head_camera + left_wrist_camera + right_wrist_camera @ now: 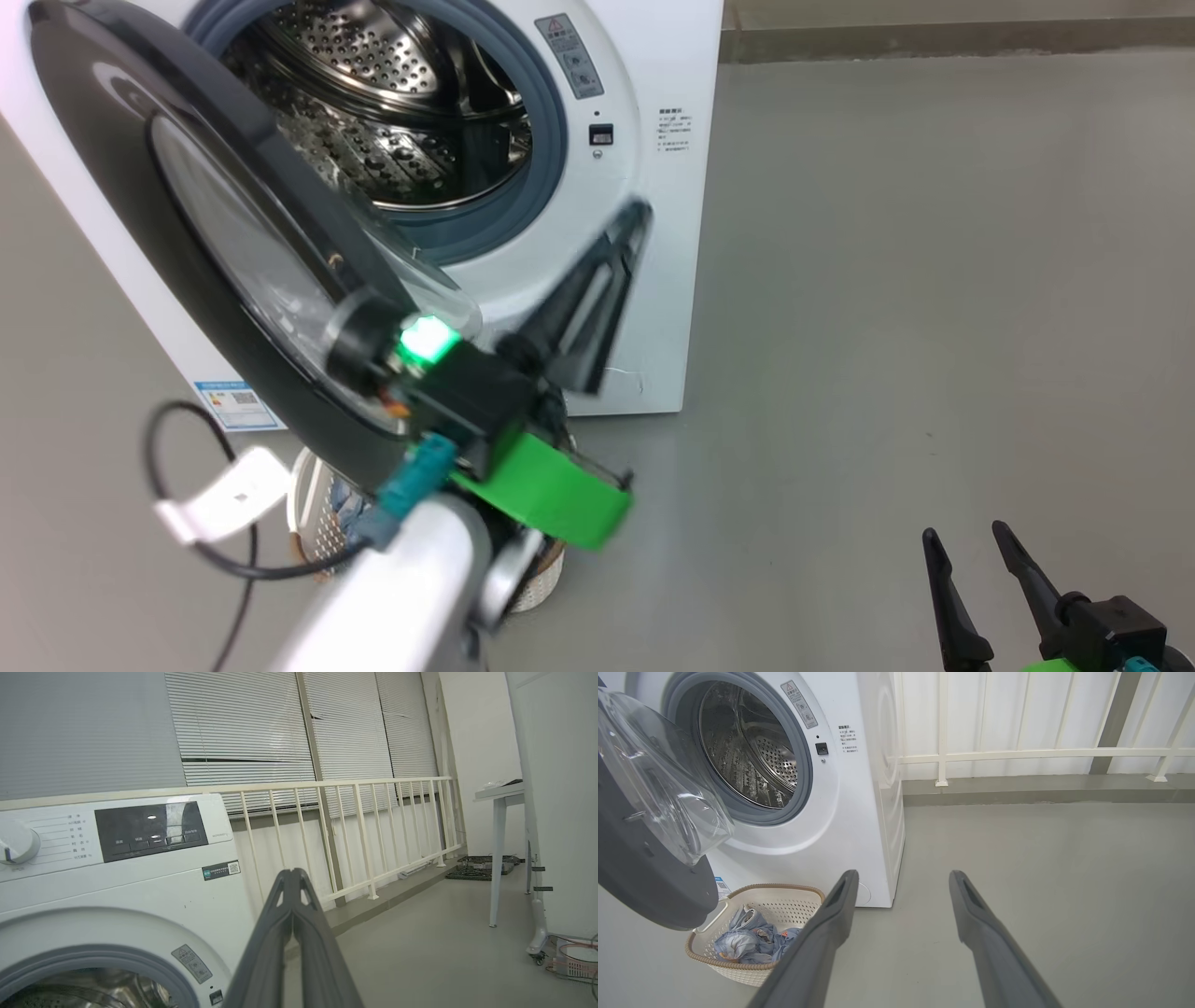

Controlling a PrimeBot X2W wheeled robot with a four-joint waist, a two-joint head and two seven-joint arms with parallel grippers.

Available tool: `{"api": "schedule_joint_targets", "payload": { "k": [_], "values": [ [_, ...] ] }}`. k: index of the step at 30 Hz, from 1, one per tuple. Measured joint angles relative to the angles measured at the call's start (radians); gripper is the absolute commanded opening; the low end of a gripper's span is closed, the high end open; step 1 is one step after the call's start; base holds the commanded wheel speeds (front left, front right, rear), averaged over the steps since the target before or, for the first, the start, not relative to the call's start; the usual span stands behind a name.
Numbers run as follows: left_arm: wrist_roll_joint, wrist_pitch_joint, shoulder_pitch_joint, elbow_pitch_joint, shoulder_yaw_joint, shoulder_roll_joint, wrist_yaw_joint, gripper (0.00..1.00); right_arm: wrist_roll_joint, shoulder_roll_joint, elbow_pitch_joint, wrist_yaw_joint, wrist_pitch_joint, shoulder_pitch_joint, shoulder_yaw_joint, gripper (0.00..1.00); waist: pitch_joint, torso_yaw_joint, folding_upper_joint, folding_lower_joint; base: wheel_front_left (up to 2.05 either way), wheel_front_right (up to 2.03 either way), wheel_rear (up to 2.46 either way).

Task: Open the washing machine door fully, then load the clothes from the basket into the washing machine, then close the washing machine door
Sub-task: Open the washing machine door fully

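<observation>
**A:** While the washing machine door (215, 233) stands swung out to the left of the opening, where's the load?

**B:** The clothes (747, 942) are in the basket (794, 907), on the floor at the foot of the washing machine (859, 788). The door's lower edge hangs over the basket's left end. The drum (392, 112) mouth is open to view.

**A:** Left arm pose?

**B:** The pale forearm comes up from the bottom left of the head view, crossing over the basket. The left gripper (635, 219) points up and right, in front of the machine's lower right front, and it's blurred. Its fingers are pressed together with nothing between them. In the left wrist view the tips meet, aimed just past the control panel (152, 830) toward the railing (350, 784).

**A:** Right arm?

**B:** The right gripper (964, 534) sits low at the right, well apart from the machine. Its fingers point up and are spread wide around nothing. Its wrist view faces the machine's right front corner, with the basket at lower left.

**A:** Clearance?

**B:** The grey floor (887, 280) is bare from the machine's right side to the kerb under the railing. The left side is tight, since the door rim and the basket rim are close. I can't tell if they touch. The table (500, 795) stands further along, near the wall.
</observation>
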Motion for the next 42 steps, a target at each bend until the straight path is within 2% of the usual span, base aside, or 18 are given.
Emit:
{"api": "schedule_joint_targets", "payload": {
  "k": [7, 15, 27, 42],
  "values": [
    [-0.021, 0.065, 0.1, 0.039, -0.055, 0.001, 0.043, 0.0, 0.001, 0.0, 0.0, 0.0, -0.002, 0.0, 0.0, 1.0, 0.014, 0.0, 0.0, 0.0, 0.0, 0.0, 0.0],
    [-0.067, 0.087, 0.185, 0.162, -0.045, 0.025, 0.076, 0.0, 0.002, 0.0, -0.002, 0.0, -0.006, 0.0, -0.001, 1.0, 0.032, 0.005, 0.0, 0.0, 0.0, 0.0, 0.0],
    [-0.115, 0.055, 0.186, 0.305, 0.033, 0.028, 0.123, 0.0, 0.005, 0.0, 0.013, 0.0, -0.015, -0.001, -0.003, 1.0, 0.036, 0.004, 0.0, 0.0, 0.0, 0.0, 0.0],
    [-0.141, 0.037, 0.187, 0.342, 0.054, 0.02, 0.164, 0.0, 0.015, 0.0, 0.022, 0.0, -0.022, -0.001, -0.006, 1.0, 0.027, 0.007, 0.0, 0.0, 0.0, 0.0, 0.0]
  ]
}}
